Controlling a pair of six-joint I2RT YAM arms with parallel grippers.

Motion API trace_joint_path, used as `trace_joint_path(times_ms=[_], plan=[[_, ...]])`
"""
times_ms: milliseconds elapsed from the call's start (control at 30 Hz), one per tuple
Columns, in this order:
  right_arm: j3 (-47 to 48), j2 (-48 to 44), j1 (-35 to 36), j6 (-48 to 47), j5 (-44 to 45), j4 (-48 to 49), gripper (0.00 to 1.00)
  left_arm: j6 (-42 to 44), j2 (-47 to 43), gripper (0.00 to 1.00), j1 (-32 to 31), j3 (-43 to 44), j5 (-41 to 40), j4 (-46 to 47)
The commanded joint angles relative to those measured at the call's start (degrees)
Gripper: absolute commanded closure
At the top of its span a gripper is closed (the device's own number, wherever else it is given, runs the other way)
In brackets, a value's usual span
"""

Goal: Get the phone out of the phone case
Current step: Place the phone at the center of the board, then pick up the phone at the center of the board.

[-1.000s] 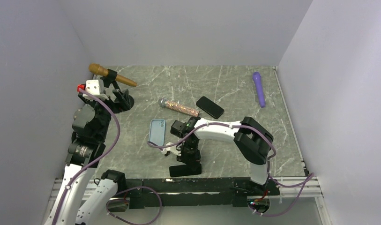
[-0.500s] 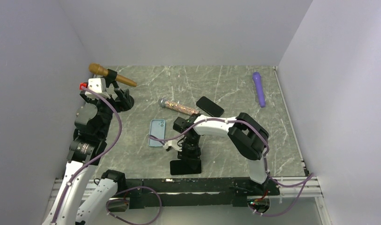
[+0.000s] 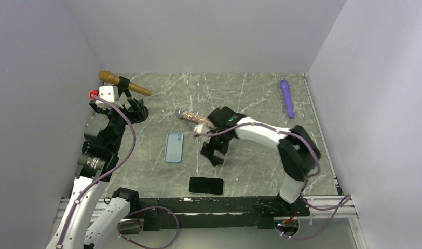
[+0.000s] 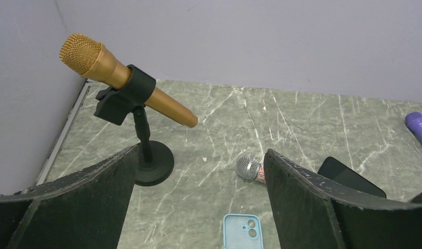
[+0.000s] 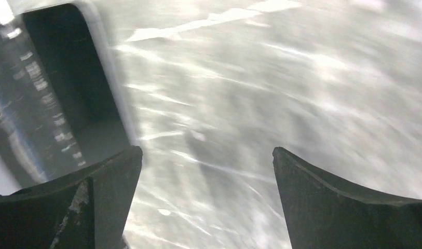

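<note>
The black phone lies flat and bare near the table's front edge, with nothing touching it. The empty light blue phone case lies open side up to its far left, and its top end shows in the left wrist view. My right gripper hangs open over the table's middle, behind the phone and right of the case. In the blurred right wrist view the right gripper has nothing between its fingers, and the phone sits at the upper left. My left gripper is open, held up at the far left.
A gold microphone on a black stand is at the back left. A glittery microphone lies mid-table, with a second black phone beside it, mostly under the right arm in the top view. A purple microphone lies back right.
My right gripper has opened and let go of the phone, which now lies by the front edge. The gripper has then pulled back toward the middle. The left arm has barely moved.
</note>
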Motion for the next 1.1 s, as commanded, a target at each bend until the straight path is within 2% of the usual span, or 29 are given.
trace_joint_path(times_ms=[0,33,67,133,200,400,533,600,700,833,933,1067], plan=[[-6.75,-15.08,-10.47,19.97,21.97,24.97,0.0,0.82,-0.39,0.07,-0.31,0.22,-1.14,0.88],[-6.74,-15.72,-12.55,26.07,29.85,26.66,0.0,0.74,-0.34,0.07,-0.3,0.14,-1.17,0.82],[-3.89,-15.02,-15.73,31.59,32.61,24.93,0.0,0.61,-0.49,0.07,-0.34,0.07,-1.1,0.91],[1.67,-11.07,-22.32,38.35,29.37,18.29,0.0,0.67,-0.55,0.07,-0.33,-0.09,-0.74,1.05],[3.34,-7.81,-26.32,39.05,28.63,16.46,0.0,0.71,-0.62,0.07,-0.39,-0.21,-0.97,1.15],[11.22,4.5,-28.67,21.68,22.78,11.87,0.0,0.44,-0.94,0.06,-0.38,-0.79,0.04,1.79],[9.16,5.69,-28.19,14.39,13.75,17.31,0.0,0.76,-1.12,0.04,-0.37,-1.1,0.4,2.03],[10.49,7.77,-28.12,11.71,13.7,16.14,0.0,0.77,-0.95,0.02,-0.39,-1.1,0.47,2.03],[13.19,10.98,-28.26,9.48,15.9,13.87,0.0,0.3,-0.81,0.01,-0.37,-1.22,0.91,2.12],[16.0,14.5,-28.28,6.56,11.35,11.87,0.0,0.15,-0.69,0.01,-0.37,-1.26,1.67,2.16],[18.06,17.46,-27.99,6.17,11.05,10.53,0.0,0.04,-0.54,0.01,-0.39,-1.47,2.23,2.61],[22.55,22.12,-27.14,7.67,16.28,6.43,0.0,-0.16,0.02,0.01,-0.36,-1.45,2.03,2.71]])
